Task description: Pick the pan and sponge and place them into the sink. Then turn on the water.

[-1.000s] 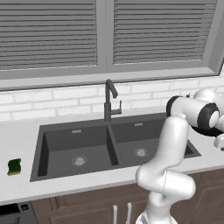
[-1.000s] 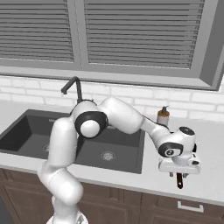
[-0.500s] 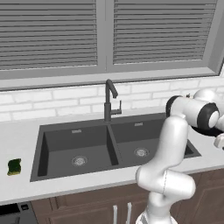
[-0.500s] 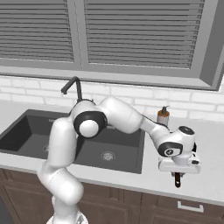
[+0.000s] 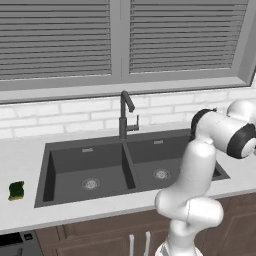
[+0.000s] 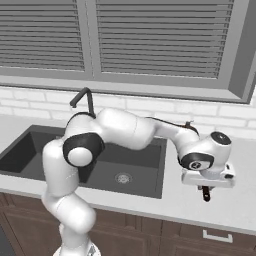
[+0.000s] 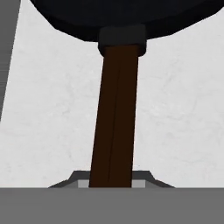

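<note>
- One pan point(image 7: 127, 17): it is held just above the white bench point(image 7: 52, 122) to the right of the sink; its dark handle point(image 7: 114, 127) runs from the black bowl down to the tool.
- One tool point(image 6: 206, 194), low over the bench, closed on the pan's handle.
- One sponge point(image 5: 16, 190), on the bench left of the sink, well apart from the pan.
- One sink point(image 5: 75, 165) with two basins and two drains, both basins bare; one faucet point(image 5: 124, 112) behind the divider.
- The white arm point(image 5: 200, 170) hides part of the right basin.
</note>
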